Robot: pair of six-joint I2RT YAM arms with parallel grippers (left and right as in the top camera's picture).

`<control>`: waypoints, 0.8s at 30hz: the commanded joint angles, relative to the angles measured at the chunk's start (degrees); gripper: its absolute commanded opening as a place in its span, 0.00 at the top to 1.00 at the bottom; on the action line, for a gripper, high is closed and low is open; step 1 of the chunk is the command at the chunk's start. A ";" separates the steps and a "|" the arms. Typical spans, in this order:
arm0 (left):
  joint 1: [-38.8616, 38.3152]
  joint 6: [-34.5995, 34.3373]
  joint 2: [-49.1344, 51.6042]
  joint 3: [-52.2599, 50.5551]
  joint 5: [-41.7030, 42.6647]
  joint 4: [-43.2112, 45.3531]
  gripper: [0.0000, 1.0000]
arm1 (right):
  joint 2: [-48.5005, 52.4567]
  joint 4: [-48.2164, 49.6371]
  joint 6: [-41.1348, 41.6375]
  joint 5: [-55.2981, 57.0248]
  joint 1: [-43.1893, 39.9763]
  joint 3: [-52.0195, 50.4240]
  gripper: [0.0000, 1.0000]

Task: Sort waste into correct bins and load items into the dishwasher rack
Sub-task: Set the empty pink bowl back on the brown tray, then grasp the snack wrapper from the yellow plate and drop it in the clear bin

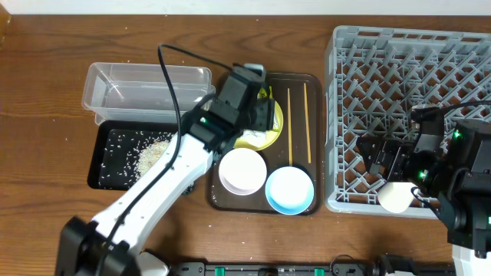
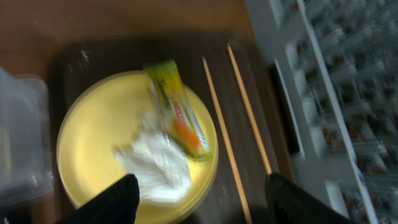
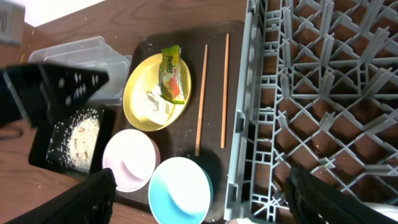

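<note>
The pale-yellow plate (image 1: pixel 266 136) lies on the brown tray. It holds the green-and-orange wrapper (image 2: pixel 177 112) and white tissue (image 2: pixel 155 165). My left gripper (image 2: pixel 205 205) hovers open and empty high above the plate; in the overhead view (image 1: pixel 261 115) it covers most of the plate. Two chopsticks (image 1: pixel 289 115) lie right of the plate. The white bowl (image 1: pixel 243 170) and the light-blue bowl (image 1: pixel 290 189) sit at the tray's front. My right gripper (image 1: pixel 381 157) is open and empty over the grey rack (image 1: pixel 406 92). The right wrist view (image 3: pixel 199 205) shows the plate (image 3: pixel 140 93) and both bowls.
The clear tub (image 1: pixel 146 84) stands at the back left. The black tray (image 1: pixel 103 157) in front of it holds rice scraps (image 1: pixel 149 153). The brown tray (image 1: pixel 311 84) lies between the bins and the rack. A pale round object (image 1: pixel 395 197) sits at the rack's front edge.
</note>
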 commanded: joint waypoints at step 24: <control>0.55 5.90 18.45 2.05 0.37 11.45 0.85 | -0.11 -1.97 0.24 0.20 -0.90 0.15 0.14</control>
